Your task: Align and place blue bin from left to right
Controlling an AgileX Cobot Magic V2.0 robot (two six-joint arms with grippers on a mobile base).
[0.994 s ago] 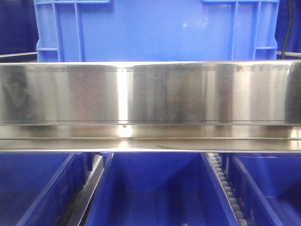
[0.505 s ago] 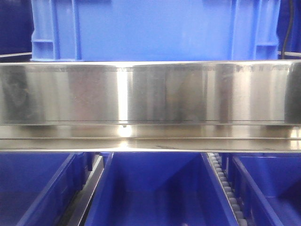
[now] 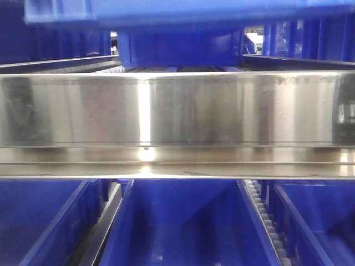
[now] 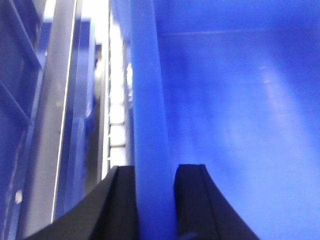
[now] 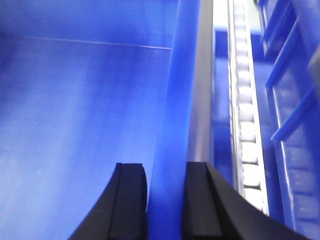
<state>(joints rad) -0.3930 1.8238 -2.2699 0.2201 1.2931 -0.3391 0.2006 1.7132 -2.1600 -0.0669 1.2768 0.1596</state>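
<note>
Blue bin (image 4: 250, 100) walls clamped: left tool (image 4: 153, 172), right tool (image 5: 165, 170).

Steel rail (image 3: 177, 108) above deep-blue bins (image 3: 183, 221)

I see my left claw (image 4: 154, 172) with its black fingers pressed on either side of one wall of the blue bin (image 4: 240, 115). The bin's inside fills the right. A white roller track (image 4: 116, 122) and a grey rail (image 4: 57, 125) run along the left.
</note>
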